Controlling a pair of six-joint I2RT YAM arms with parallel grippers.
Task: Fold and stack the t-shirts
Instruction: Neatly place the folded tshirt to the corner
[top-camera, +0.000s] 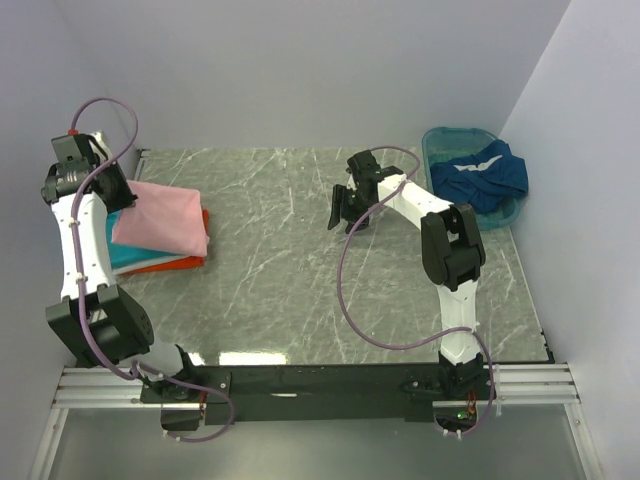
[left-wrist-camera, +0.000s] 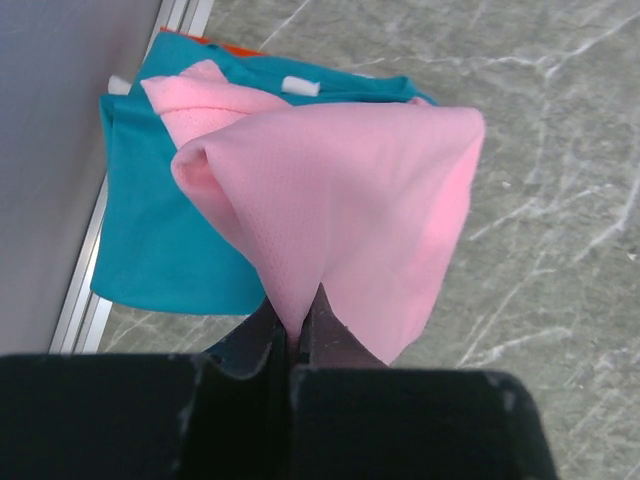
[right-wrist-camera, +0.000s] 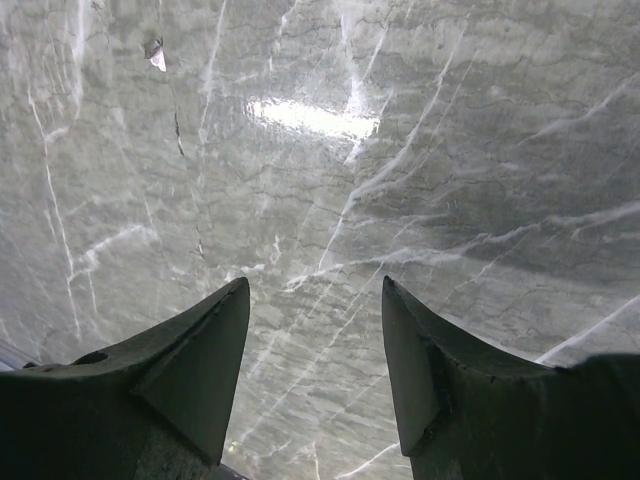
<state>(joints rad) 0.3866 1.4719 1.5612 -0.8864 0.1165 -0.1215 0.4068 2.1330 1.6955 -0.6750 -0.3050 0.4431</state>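
Marbled grey table carried a stack at its left side. The left gripper was clamped on a fold of the pink t-shirt, which topped the teal t-shirt and the orange t-shirt. The right gripper hung over bare table, jaws apart. The dark blue t-shirt lay in the teal basin.

pink t-shirt: matt cloth, fine dimpled knit | teal t-shirt: smooth matt cloth | table: grey marble-look, glossy, glare upper centre | basin: teal plastic, slight sheen | right gripper: matt dark plastic
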